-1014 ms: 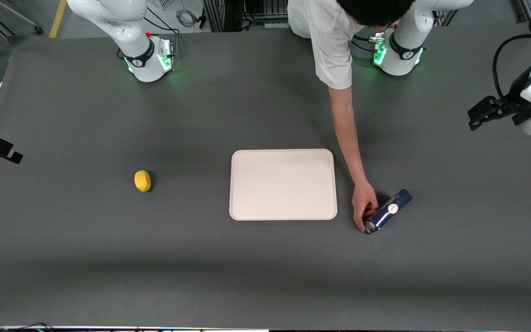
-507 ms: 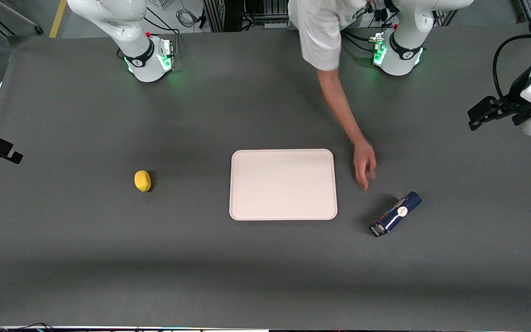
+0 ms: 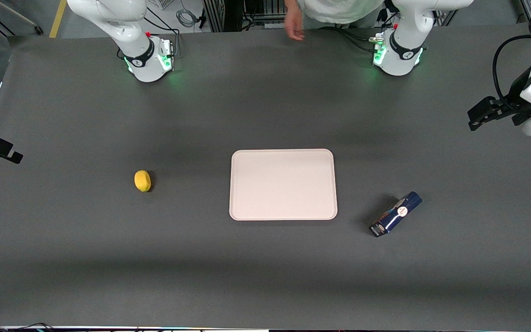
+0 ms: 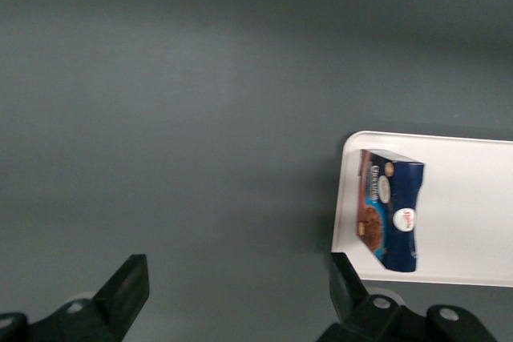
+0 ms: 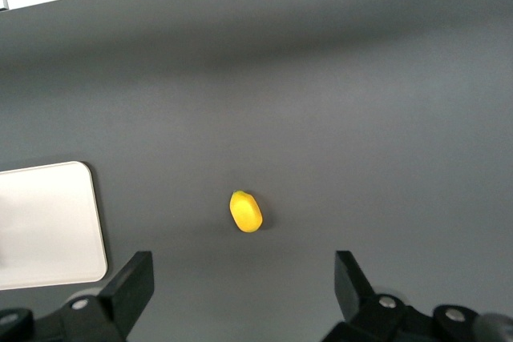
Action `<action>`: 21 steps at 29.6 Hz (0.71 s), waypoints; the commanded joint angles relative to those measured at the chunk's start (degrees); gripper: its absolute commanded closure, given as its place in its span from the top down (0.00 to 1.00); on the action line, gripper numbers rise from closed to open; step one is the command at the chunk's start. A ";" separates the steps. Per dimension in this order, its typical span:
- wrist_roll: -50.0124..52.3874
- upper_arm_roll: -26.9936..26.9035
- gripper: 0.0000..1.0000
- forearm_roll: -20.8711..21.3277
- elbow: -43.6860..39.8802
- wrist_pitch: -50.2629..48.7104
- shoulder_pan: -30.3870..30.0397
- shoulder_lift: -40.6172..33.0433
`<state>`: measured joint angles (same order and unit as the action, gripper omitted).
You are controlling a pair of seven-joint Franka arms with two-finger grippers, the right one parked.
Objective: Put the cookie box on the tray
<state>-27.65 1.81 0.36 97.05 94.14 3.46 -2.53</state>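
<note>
Cookie box, a small, long, narrow dark navy-blue carton with a round white-and-red emblem: not yet placed. Task not begun, as I judge it.

Dark grey table top: carries everything loose.

Flat, pale cream-pink rectangular tray with rounded corners and a low rim: near the table's middle, nothing on it.

My gripper, black, two-fingered: hangs above the table at the working arm's end, well apart from both box and tray, farther from the front camera than the box. In my wrist view the gripper has its two fingers standing wide apart with only bare table between them. Jaws open, holding nothing.

A person's hand: at the table edge farthest from the front camera, well apart from the loose items.

The cookie box lies on its side on the table, near the tray's corner nearest the front camera on the working arm's side, but not touching the tray. It sits slantwise to the tray's edges. In my wrist view the cookie box overlaps the tray; the front view shows table between them.

Small yellow lemon-like object: toward the parked arm's end, no part of the task.

Done: nothing. Left: reach the box, grip across its narrow width, lift, carry to the tray, set down, release.
</note>
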 commanded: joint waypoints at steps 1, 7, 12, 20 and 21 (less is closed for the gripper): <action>-6.63 -0.31 1.00 -1.06 -2.39 -0.18 0.58 2.52; -1.37 -0.05 1.00 -7.12 -2.31 -0.01 0.49 4.89; 2.07 0.48 1.00 -6.60 -2.04 2.97 0.84 8.50; 3.91 2.41 1.00 -2.99 0.94 11.76 1.02 13.68; 4.62 2.50 1.00 -3.08 1.64 13.16 1.10 14.30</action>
<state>-26.48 3.66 -4.05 97.00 102.47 3.74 9.14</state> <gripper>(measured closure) 0.000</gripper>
